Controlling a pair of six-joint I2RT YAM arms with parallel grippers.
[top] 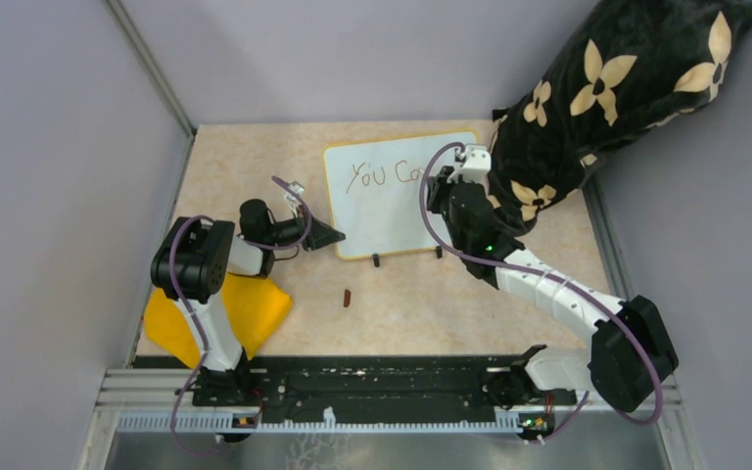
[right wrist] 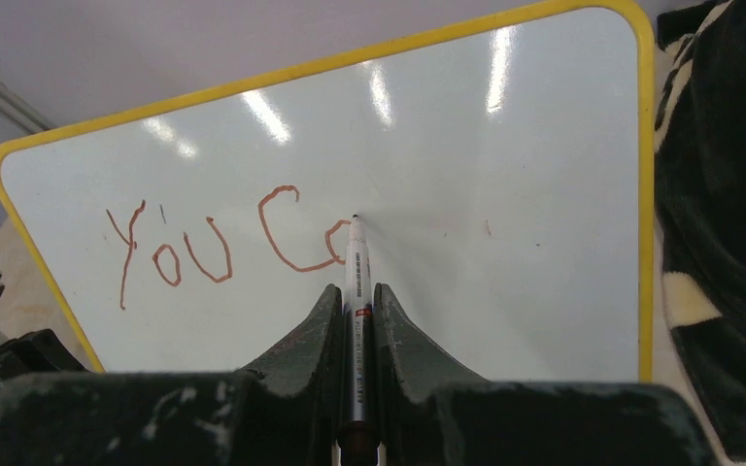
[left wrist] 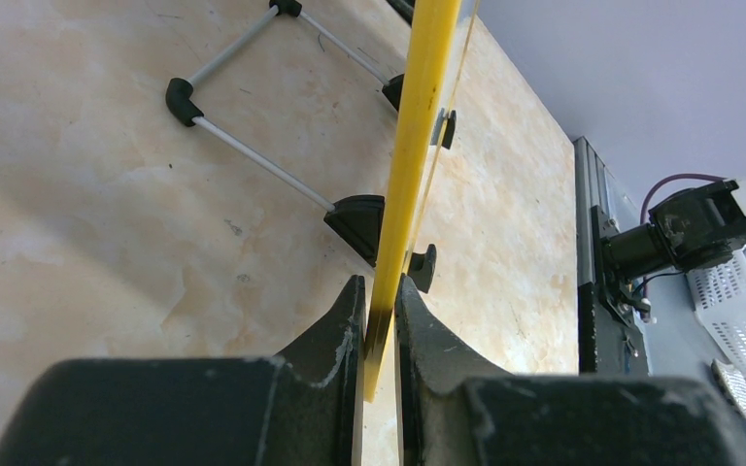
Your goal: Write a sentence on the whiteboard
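Note:
The whiteboard stands tilted at the back of the table, white with a yellow frame. The sentence on it reads "You C" plus the start of another letter, in thin reddish-brown strokes. My right gripper is shut on a slim marker, whose tip touches the board at the end of the writing. In the top view that gripper is over the board's right part. My left gripper is shut on the frame's edge, at the board's lower left corner.
A black pillow with cream flowers leans behind the board's right side, close to the right arm. A yellow cloth lies by the left arm's base. A small dark red cap lies in front of the board. The board's wire stand rests on the tabletop.

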